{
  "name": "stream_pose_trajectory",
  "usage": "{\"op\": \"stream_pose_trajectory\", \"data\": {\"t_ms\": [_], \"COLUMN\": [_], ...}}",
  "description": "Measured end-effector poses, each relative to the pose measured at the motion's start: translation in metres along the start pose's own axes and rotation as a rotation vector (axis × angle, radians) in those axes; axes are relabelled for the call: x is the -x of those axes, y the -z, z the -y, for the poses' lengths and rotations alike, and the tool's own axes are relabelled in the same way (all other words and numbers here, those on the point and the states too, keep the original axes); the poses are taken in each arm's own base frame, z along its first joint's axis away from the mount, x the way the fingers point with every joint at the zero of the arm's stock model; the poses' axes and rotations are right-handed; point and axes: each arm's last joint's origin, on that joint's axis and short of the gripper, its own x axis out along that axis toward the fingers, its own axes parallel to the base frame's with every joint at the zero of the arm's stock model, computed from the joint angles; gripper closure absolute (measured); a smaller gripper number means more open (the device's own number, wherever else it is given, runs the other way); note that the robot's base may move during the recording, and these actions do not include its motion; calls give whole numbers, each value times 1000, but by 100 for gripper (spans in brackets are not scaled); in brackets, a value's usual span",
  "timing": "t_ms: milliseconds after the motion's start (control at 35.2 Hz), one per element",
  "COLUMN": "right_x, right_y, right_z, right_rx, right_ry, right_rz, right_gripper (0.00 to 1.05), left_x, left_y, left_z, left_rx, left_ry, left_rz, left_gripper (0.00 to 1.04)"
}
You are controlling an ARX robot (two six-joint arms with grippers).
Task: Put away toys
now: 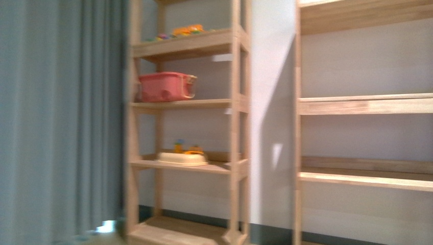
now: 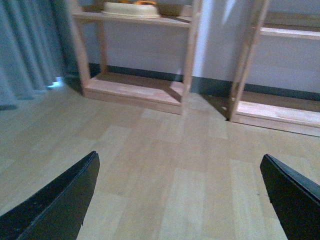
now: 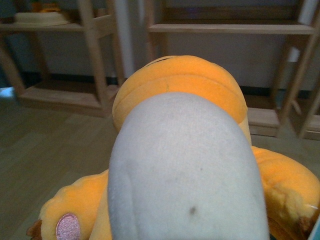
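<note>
Orange plush (image 3: 180, 85) fills the right wrist view. It sits so close to the lens that its pale grey panel (image 3: 185, 170) and one pink patch (image 3: 67, 226) hide the right fingers. We cannot tell how they sit, though we judge that a toy this high off the floor is being carried by them.

Our left gripper (image 2: 179, 155) hangs low over the wooden floor (image 2: 165, 150), its black fingers (image 2: 65, 200) spread wide with nothing between them.

Further off stand two wooden shelf units. The left unit (image 1: 236, 102) carries a cream tray (image 1: 182, 158) on its lower surface, a pink bin (image 1: 166, 87) on the one above, and small bright toys (image 1: 186, 30) higher up. The right unit (image 1: 365, 106) shows bare boards. A grey curtain (image 1: 56, 122) hangs at far left.

The step, as we read it, is bringing the toy to a shelf. To do it well we would face the chosen unit squarely and raise the plush above the board's front edge before reaching in. We would steer between the uprights and hold the idle left arm clear. Soft bulk can snag on a post, so a slow, centred entry suits.
</note>
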Motion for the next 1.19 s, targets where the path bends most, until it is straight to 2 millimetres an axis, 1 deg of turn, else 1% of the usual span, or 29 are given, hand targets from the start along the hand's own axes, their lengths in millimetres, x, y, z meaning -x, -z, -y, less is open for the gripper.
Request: {"op": "stream_pose_trajectory", "data": {"t_ms": [227, 539, 1192], "right_x": [0, 0, 0], "right_y": [-1, 0, 0], "right_z": [1, 0, 1], "right_rx": [0, 0, 0], "right_ry": [28, 3, 17], "right_rz": [5, 2, 4], "right_gripper": [90, 91, 91], "left_x": [0, 0, 0], "left_y": [0, 0, 0], "left_z": [1, 0, 0], "left_rx": [-1, 0, 0], "left_ry": [16, 5, 8], "left_rz": [-5, -2, -3], "left_gripper": [6, 6, 6]}}
